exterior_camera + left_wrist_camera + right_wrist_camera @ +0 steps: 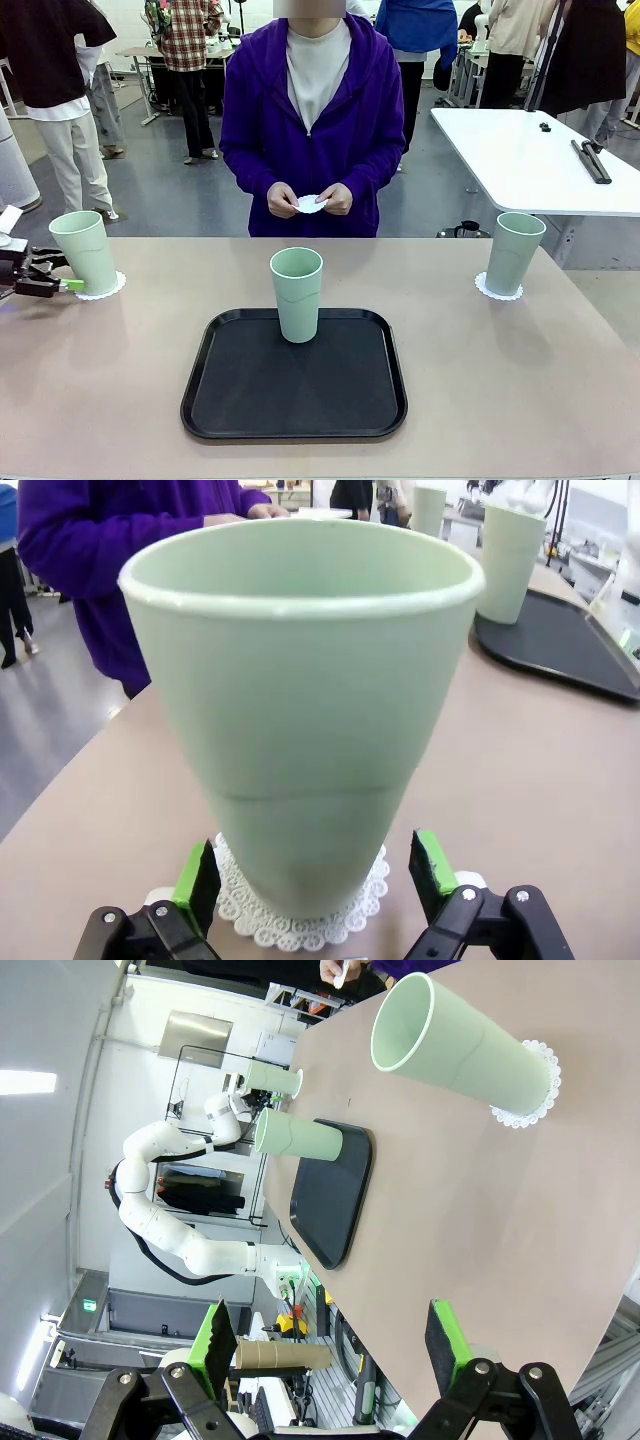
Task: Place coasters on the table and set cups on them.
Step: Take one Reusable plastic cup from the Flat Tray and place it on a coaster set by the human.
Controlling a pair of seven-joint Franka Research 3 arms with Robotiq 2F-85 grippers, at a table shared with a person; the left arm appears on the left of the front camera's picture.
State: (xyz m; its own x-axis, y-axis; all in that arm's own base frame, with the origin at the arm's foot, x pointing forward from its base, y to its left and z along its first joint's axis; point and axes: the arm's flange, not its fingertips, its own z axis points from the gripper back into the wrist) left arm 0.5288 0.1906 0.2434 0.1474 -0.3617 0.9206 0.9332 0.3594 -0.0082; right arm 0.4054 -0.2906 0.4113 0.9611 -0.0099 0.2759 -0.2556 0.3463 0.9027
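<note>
Left gripper [315, 870] stands wide open, its green pads on either side of the foot of the left cup [85, 250] and, as far as I can tell, not touching it. That cup stands upright on a coaster [100, 290] near the left end of the table [500, 380]. The pads hang low over the coaster's lacy edge. If the arm pulls back with any sideways drift, I judge that a pad could snag the paper and drag it out of place. It could also nudge the tall, narrow-footed cup and tip it over.

The right gripper [330, 1345] is also wide open and holds nothing. It is well apart from the right cup [515, 250], which sits on its own coaster [497, 292] near the far right edge.

The middle cup [297, 293] stands on the black tray [240, 400] with no coaster under it. The person's hands [310, 200] hold the last coaster [312, 204] above the far edge of the table. A reach for this cup could cross the path of those hands. The cup could also go down on bare table if the coaster is not laid first. A grip high on the tapered wall may let the cup slip.
</note>
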